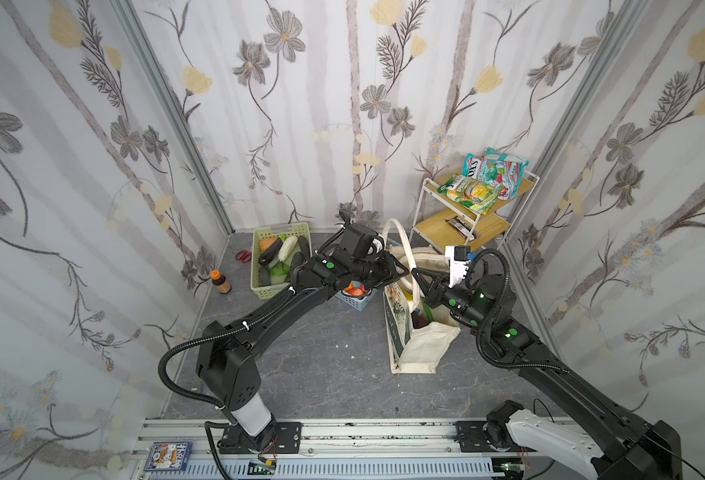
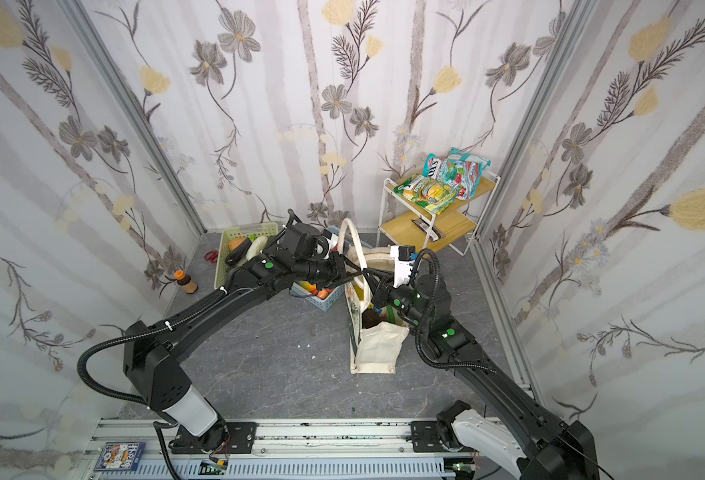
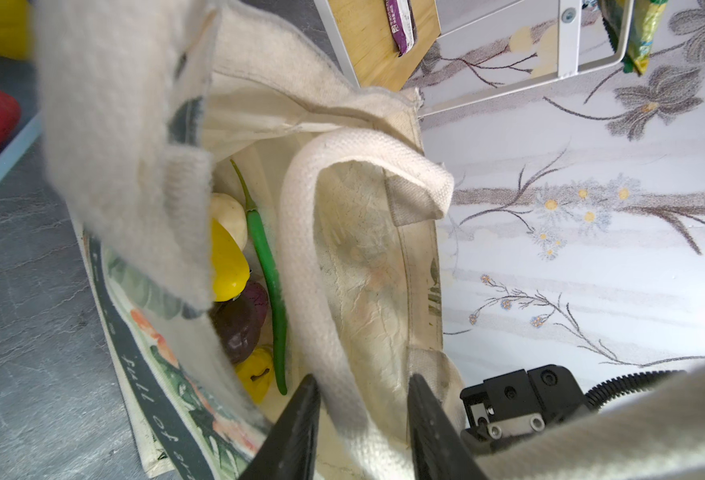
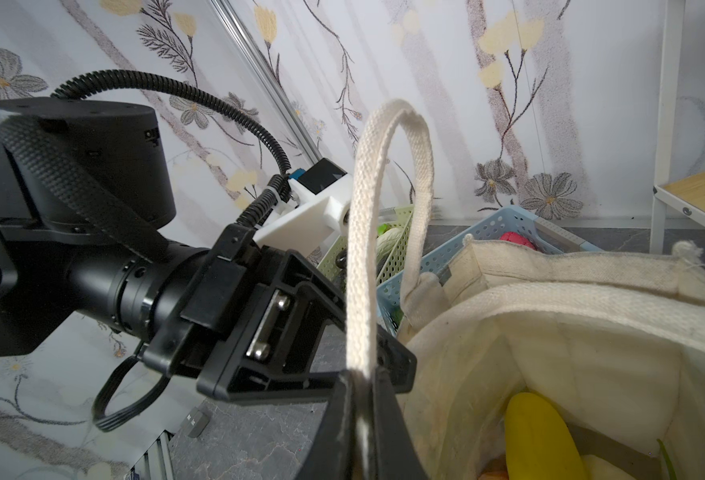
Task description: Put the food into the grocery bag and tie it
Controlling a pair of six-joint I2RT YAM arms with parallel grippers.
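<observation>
Over the bag [image 1: 425, 345], the right gripper [image 4: 361, 376] pinches one handle [image 4: 384, 166]. The left gripper [image 3: 363, 378] straddles the other handle [image 3: 300, 249], unclamped.

Matte black arms [image 1: 267, 307] with white base sleeves [image 1: 251, 411], ribbed black cables [image 1: 163, 370], round green stickers [image 1: 330, 265] and white camera mounts [image 1: 456, 266]; left hand [image 3: 363, 378] and right hand [image 4: 362, 376] have tapered black fingers [image 3: 296, 419]

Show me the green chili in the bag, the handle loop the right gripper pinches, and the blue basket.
green chili [image 3: 268, 272], left wrist view, mid-body.
handle loop [image 4: 396, 110], right wrist view, top of arch.
blue basket [image 4: 492, 224], right wrist view, perforated side wall.
</observation>
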